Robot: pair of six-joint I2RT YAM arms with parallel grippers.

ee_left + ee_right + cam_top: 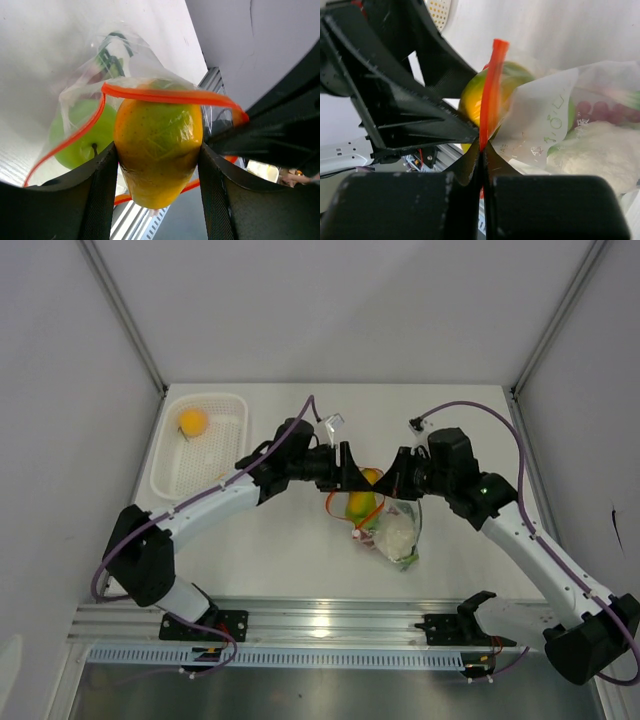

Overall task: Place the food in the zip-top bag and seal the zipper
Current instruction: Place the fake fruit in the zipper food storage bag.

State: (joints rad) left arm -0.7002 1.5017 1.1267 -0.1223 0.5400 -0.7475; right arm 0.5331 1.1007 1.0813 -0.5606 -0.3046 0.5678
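My left gripper (157, 172) is shut on the yellow-orange fruit (157, 142), which fills the gap between its black fingers (97, 192). The fruit's far end pokes into the mouth of the zip-top bag (125, 55), with clear plastic lying over it and the orange-red zipper (165, 95) crossing its top. Inside the bag lie a green apple (80, 132) and green stalks (111, 59). My right gripper (483, 146) is shut on the zipper (491, 95) at the mouth's other side. Behind the plastic show white cauliflower (595, 150) and red pieces (600, 112). From above, both grippers meet over the bag (398, 532) at mid-table.
A white mesh basket (222, 455) stands at the back left with an orange ball (192, 421) in it. Purple cables loop over both arms. A metal rail (330, 620) runs along the table's near edge.
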